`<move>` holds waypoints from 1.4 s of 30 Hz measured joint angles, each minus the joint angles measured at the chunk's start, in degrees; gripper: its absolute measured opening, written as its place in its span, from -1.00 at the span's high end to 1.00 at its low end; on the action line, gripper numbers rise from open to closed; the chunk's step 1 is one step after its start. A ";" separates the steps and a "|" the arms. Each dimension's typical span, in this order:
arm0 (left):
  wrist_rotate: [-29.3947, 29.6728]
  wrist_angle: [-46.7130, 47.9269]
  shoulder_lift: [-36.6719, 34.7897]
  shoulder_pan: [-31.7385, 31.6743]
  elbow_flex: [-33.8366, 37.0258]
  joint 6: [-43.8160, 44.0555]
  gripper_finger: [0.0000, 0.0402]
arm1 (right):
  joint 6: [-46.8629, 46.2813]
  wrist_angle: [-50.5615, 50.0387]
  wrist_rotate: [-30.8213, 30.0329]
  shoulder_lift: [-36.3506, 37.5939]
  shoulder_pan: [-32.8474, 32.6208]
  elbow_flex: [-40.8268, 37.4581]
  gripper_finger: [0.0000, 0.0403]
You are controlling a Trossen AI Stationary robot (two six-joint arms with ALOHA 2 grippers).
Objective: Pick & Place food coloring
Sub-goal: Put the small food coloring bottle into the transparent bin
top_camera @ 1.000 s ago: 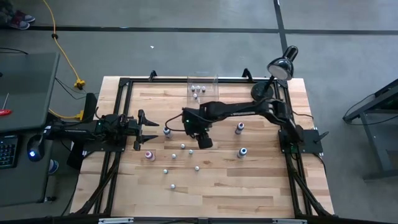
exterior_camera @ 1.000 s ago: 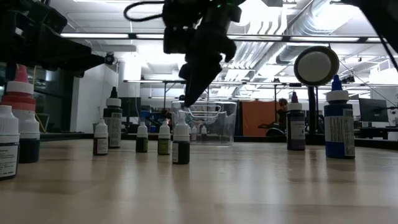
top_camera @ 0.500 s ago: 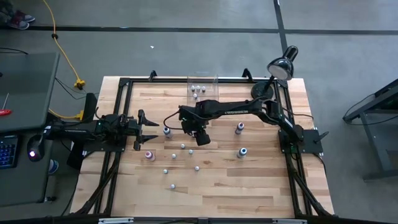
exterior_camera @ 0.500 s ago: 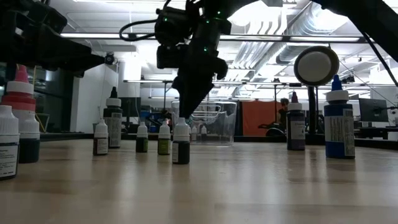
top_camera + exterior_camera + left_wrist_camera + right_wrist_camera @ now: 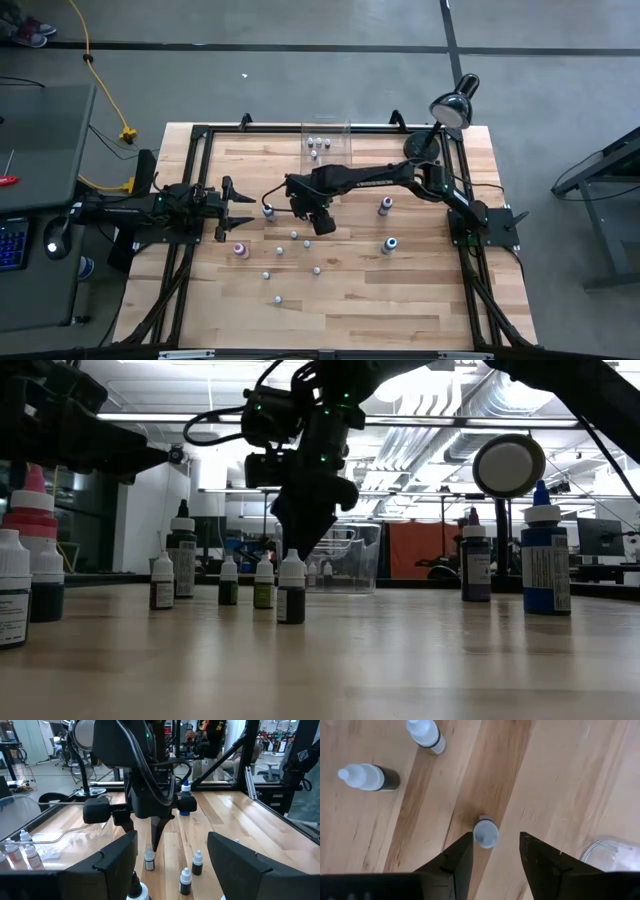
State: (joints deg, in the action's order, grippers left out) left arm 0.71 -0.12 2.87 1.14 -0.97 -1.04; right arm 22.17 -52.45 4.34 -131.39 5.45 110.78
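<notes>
My right gripper (image 5: 492, 851) hangs half-open above one small bottle (image 5: 485, 832), fingers clear; two more bottles (image 5: 369, 777) stand nearby. My left gripper (image 5: 243, 209) waits wide.

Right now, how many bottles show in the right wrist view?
3: nearest bottle under the open right gripper; second bottle and third bottle farther off. More stand outside this view.
</notes>
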 joint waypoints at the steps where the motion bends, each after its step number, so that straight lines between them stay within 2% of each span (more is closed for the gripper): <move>1: 0.13 0.00 0.00 -0.01 -0.02 0.00 -0.19 | 0.00 0.01 -0.02 -0.08 0.00 0.00 0.26; 29: -0.03 0.00 0.00 0.00 -0.02 0.00 -0.19 | -2.69 0.94 -1.21 -0.72 -1.62 0.04 0.26; 42: -0.04 0.00 0.00 -0.01 -0.02 0.00 -0.19 | -2.82 -0.24 -4.94 -0.87 -1.77 -0.07 0.28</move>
State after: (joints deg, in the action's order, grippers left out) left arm 0.67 -0.12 2.87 1.13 -0.99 -1.04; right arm 19.35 -52.69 -0.60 -132.27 3.68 110.72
